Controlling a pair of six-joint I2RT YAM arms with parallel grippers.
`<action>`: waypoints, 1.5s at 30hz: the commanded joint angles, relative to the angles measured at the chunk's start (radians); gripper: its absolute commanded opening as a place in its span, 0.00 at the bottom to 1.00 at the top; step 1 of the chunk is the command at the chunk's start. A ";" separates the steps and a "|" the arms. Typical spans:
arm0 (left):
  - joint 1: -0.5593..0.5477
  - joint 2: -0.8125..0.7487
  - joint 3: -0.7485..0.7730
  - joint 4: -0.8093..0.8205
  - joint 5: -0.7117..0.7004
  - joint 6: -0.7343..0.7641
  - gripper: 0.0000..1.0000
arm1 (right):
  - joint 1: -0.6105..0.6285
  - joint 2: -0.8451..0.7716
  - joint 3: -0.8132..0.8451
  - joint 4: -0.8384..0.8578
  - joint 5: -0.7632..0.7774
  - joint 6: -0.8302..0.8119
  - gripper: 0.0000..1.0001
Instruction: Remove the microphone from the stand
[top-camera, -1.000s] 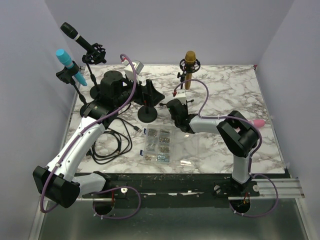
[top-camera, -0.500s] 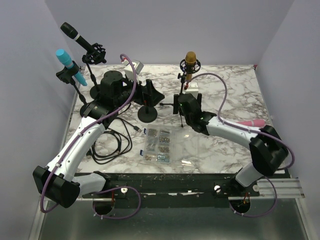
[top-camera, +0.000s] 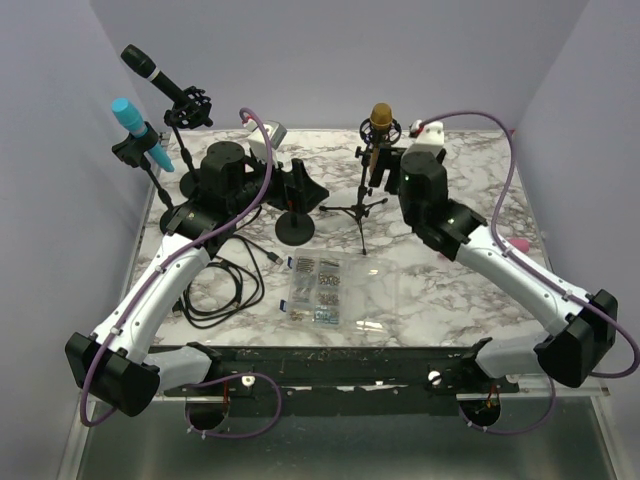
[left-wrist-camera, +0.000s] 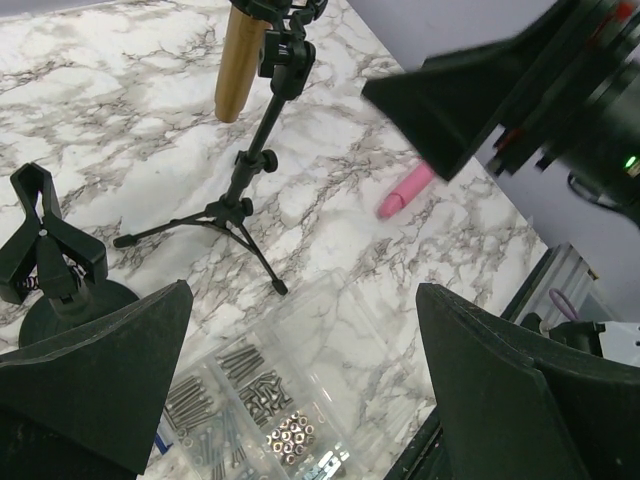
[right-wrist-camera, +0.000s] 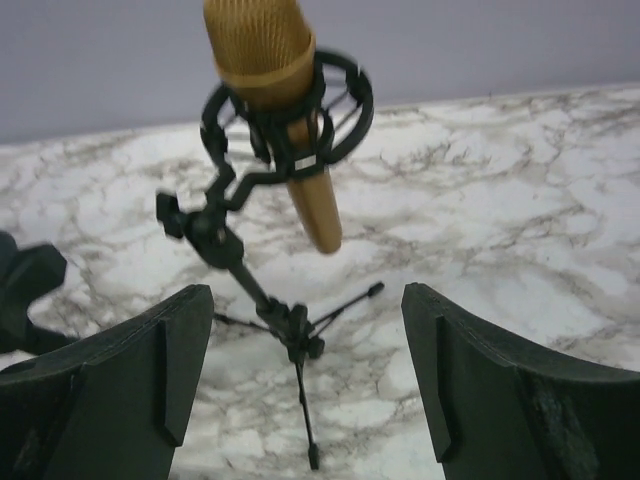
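Observation:
A gold microphone (top-camera: 379, 128) sits in a black shock mount on a small tripod stand (top-camera: 360, 212) at the back middle of the table. In the right wrist view the microphone (right-wrist-camera: 275, 90) points head up, with the tripod (right-wrist-camera: 290, 340) below it. My right gripper (right-wrist-camera: 305, 400) is open and empty, just right of the microphone in the top view (top-camera: 395, 172), not touching it. My left gripper (top-camera: 305, 190) is open and empty, hovering left of the stand; its view shows the microphone's body (left-wrist-camera: 240, 60) and the tripod (left-wrist-camera: 240, 200).
A black microphone (top-camera: 150, 70) and a cyan one (top-camera: 135, 125) sit on stands at the far left. A pink microphone (top-camera: 519, 243) lies at the right. An empty clip stand on a round base (top-camera: 294, 228), a clear box of screws (top-camera: 322, 285) and coiled black cable (top-camera: 215, 290) lie nearby.
My right arm has stretched out and swung its gripper from the table's middle up and right to beside the gold microphone. The left arm has not moved.

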 joint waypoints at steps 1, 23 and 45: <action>-0.005 -0.026 0.000 0.005 -0.009 0.006 0.99 | -0.063 0.065 0.186 -0.071 -0.032 -0.050 0.84; -0.005 -0.038 0.004 0.001 -0.009 0.009 0.98 | -0.164 0.496 0.721 -0.218 -0.154 -0.094 0.85; -0.004 -0.026 0.002 0.004 -0.006 0.006 0.99 | -0.174 0.547 1.041 -0.296 -0.138 -0.169 0.40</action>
